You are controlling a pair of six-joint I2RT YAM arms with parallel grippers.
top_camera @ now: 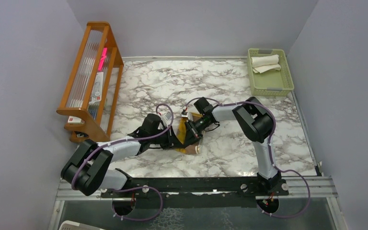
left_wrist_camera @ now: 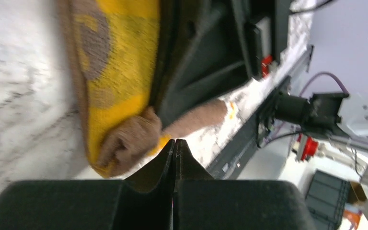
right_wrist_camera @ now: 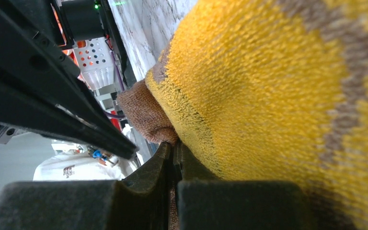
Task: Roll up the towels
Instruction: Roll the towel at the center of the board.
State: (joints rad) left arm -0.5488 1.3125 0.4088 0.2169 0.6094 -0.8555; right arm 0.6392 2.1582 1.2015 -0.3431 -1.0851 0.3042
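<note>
A mustard yellow towel (top_camera: 195,118) with brown marks lies at the table's middle between both grippers. It fills the right wrist view (right_wrist_camera: 268,81) and shows in the left wrist view (left_wrist_camera: 120,62). A brown fold of cloth (left_wrist_camera: 129,141) bunches at its near edge, also seen in the right wrist view (right_wrist_camera: 143,112). I cannot tell whether this is a separate towel. My right gripper (right_wrist_camera: 173,146) is shut on a brown strip of cloth at that edge. My left gripper (left_wrist_camera: 175,141) is shut, its tips beside the brown fold, with nothing seen between them. A cream-white towel (top_camera: 266,63) lies in the green basket (top_camera: 287,82).
A wooden rack (top_camera: 91,81) with books stands at the left back. The pale green basket sits at the back right corner. Both arms crowd together at the middle (top_camera: 187,136). Grey walls close in the marble table (top_camera: 172,81) on three sides.
</note>
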